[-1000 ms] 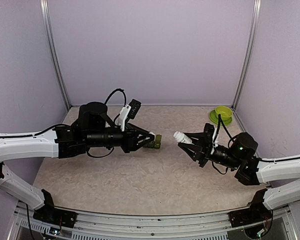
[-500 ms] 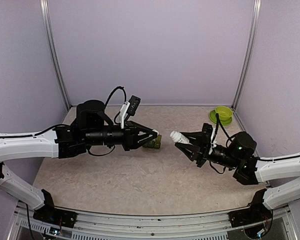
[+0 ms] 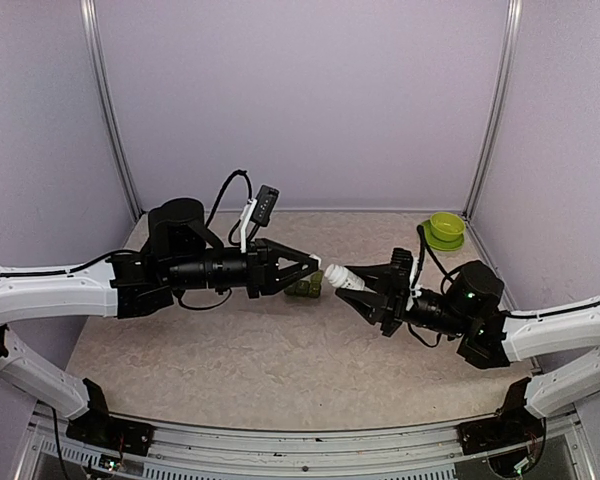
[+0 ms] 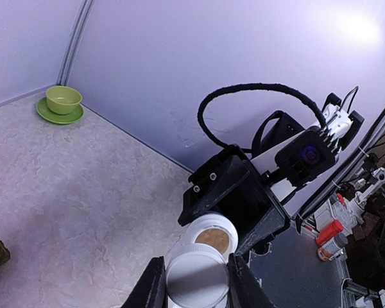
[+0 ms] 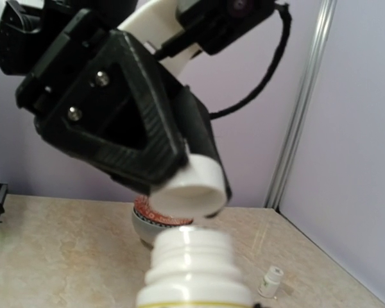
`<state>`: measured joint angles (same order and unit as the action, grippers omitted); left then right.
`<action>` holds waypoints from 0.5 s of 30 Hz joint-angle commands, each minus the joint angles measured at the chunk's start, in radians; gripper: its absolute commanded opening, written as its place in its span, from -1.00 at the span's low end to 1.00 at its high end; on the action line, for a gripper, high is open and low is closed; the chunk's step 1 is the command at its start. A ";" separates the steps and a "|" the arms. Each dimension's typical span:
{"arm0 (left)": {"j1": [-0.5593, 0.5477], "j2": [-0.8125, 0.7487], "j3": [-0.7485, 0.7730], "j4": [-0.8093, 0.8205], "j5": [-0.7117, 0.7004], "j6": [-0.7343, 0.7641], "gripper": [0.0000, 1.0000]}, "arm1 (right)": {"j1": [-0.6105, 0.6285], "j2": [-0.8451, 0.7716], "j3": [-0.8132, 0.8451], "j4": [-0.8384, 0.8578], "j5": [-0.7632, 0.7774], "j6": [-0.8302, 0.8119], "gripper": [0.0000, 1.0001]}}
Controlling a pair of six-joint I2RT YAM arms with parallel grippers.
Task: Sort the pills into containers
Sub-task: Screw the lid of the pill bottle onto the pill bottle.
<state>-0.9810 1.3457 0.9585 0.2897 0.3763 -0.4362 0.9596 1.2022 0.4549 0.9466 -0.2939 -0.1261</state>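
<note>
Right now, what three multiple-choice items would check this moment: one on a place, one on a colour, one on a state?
1. Where does the green bowl stand?
A. at the far right corner of the table
B. between the two arms
C. at the near edge

2. What colour is the cap held in the left tool?
A. red
B. white
C. black

3. In what state is the bottle held in the right tool?
A. capped
B. open, with the cap off
C. lying on its side on the table

Answers:
1 A: the top view shows the bowl by the far right post.
2 B: the left wrist view shows a white disc between the fingers.
3 B: the right wrist view shows the bare threaded neck, with the cap apart from it.
</note>
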 commanded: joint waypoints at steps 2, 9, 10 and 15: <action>-0.007 0.004 -0.021 0.053 0.027 -0.020 -0.50 | 0.026 0.028 0.039 0.049 0.011 -0.013 -0.44; -0.011 0.012 -0.036 0.087 0.047 -0.039 -0.50 | 0.037 0.057 0.055 0.066 0.013 -0.016 -0.44; -0.012 0.013 -0.037 0.089 0.051 -0.041 -0.50 | 0.039 0.058 0.056 0.068 0.013 -0.018 -0.44; -0.013 0.017 -0.044 0.099 0.064 -0.048 -0.50 | 0.041 0.063 0.056 0.073 0.014 -0.021 -0.44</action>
<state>-0.9855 1.3533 0.9291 0.3454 0.4152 -0.4706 0.9878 1.2533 0.4835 0.9783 -0.2878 -0.1383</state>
